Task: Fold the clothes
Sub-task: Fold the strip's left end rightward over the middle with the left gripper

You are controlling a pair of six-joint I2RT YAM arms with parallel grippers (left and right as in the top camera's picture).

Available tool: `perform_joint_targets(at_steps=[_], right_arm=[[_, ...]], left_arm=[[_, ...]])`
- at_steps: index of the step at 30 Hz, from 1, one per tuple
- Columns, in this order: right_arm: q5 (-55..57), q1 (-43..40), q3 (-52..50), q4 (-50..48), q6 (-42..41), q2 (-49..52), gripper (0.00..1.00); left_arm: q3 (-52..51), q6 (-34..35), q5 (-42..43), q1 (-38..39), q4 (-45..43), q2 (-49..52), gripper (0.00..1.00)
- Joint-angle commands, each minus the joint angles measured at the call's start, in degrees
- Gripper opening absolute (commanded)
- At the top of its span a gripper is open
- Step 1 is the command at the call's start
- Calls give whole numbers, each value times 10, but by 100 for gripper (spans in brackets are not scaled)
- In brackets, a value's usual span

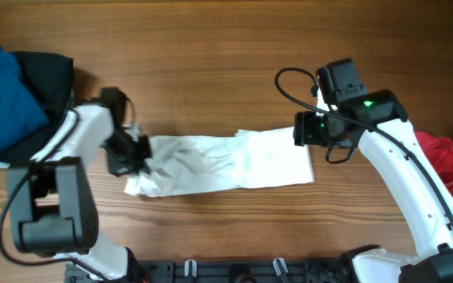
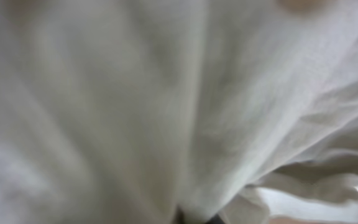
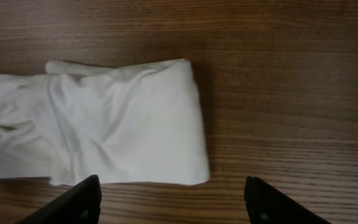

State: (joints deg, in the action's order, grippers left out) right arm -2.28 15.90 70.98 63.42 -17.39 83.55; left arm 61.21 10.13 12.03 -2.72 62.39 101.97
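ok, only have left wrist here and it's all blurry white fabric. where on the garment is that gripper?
Observer: Overhead puts the left gripper at the crumpled end of the white garment, which lies as a long strip on the table.
Operator: right arm?
Observer: The right gripper is open at the neatly folded opposite end, holding nothing.
Operator: other clothes out?
Observer: A blue and black pile sits beside the left arm, and a red garment beside the right.
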Motion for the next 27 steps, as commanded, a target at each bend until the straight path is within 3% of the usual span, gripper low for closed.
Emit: perform_joint_targets(at_steps=[1,9,18,27], right_arm=[[13,-2,7,-2,-6,30,74],[27,-2,6,-1,9,103,74],[9,4,-1,-25,35,244,70],[-33,38,-62,-116,33,268,70]], left_arm=[[88,8,-60,-61,45,-34,4],[190,40,-57,-62,119,-34,5],[195,81,-50,88,124,-34,5],[195,124,-50,192,107,-34,5]])
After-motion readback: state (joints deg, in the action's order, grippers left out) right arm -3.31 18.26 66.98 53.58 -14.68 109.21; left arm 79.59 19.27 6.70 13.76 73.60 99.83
